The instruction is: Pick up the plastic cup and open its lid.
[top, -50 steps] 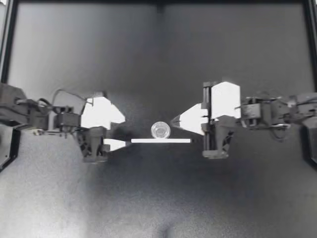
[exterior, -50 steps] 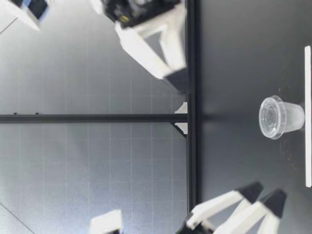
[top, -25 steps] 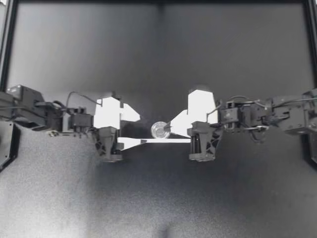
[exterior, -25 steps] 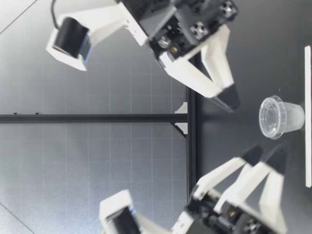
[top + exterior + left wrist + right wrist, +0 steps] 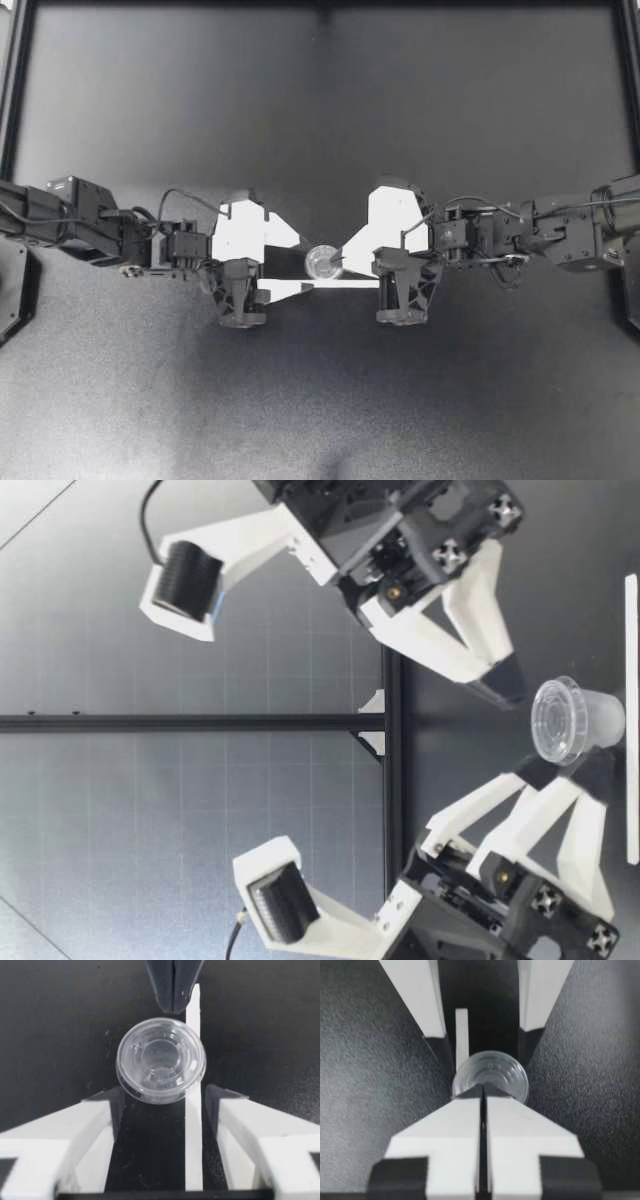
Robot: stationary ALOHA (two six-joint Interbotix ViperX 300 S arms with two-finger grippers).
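Note:
A small clear plastic cup [image 5: 323, 262] stands upright on the black table with its lid on. My left gripper [image 5: 303, 265] is open, and its fingertips reach just short of the cup's two sides. In the left wrist view the cup [image 5: 161, 1060] sits just ahead of the gap between the pads [image 5: 116, 1110]. My right gripper [image 5: 342, 262] is shut on nothing, its tip at the lid's rim on the opposite side. In the low view the right gripper [image 5: 510, 685] hangs at the height of the lid [image 5: 555, 720], while the left gripper [image 5: 570, 773] is down beside the cup [image 5: 595, 720].
A thin white strip [image 5: 340, 284] lies flat on the table right beside the cup, running under the left gripper's near finger. A black frame rail [image 5: 320, 8] borders the table's far edge. Both arms face each other along one line across the table's middle.
Both arms have moved in toward the cup and come lower. The open left gripper now reaches the cup, and the shut right gripper's tip has arrived at the lid. The cup has not moved.

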